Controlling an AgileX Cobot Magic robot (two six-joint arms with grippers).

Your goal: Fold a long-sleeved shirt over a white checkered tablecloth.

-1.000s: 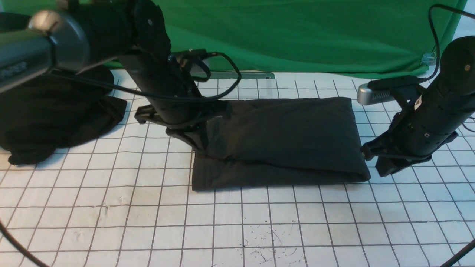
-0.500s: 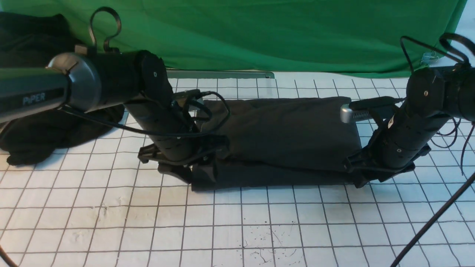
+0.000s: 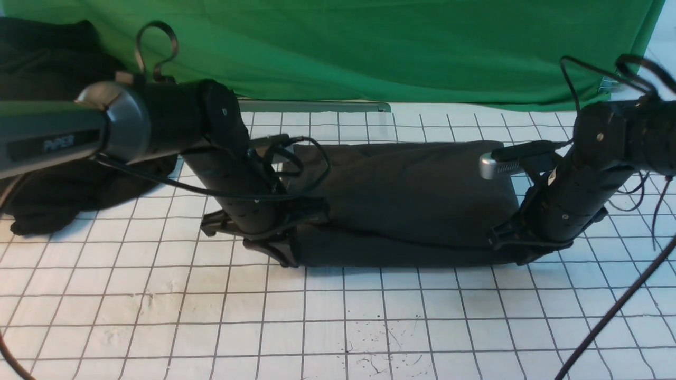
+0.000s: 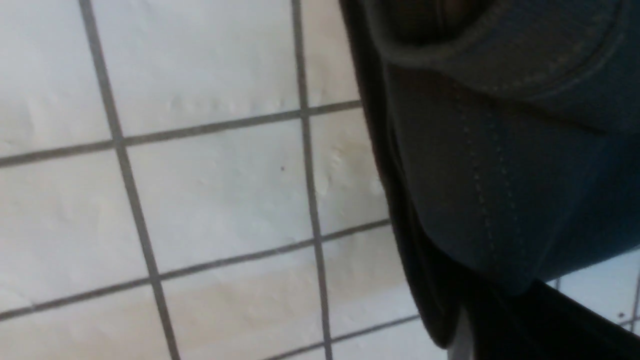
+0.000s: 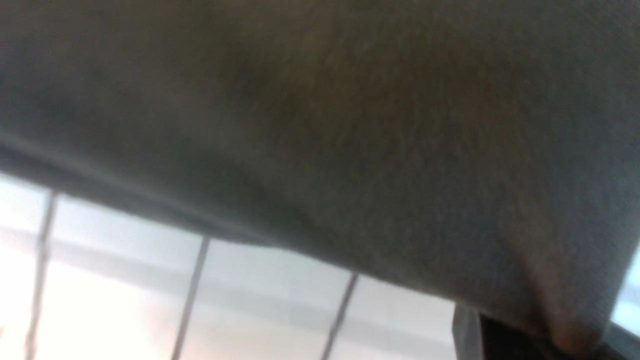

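1 folded long-sleeved shirt; 1 white checkered tablecloth; 1 black heap of cloth; 1 green backdrop; 2 robot arms, 1 left, 1 right.

You were working in a staged recording setup, not a home: a green fabric backdrop hung behind the gridded white checkered tablecloth.

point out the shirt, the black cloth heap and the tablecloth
long-sleeved shirt (image 3: 412, 195), front view, top folded panel
black cloth heap (image 3: 58, 200), front view, its front slope
white checkered tablecloth (image 3: 369, 311), front view, bare near squares
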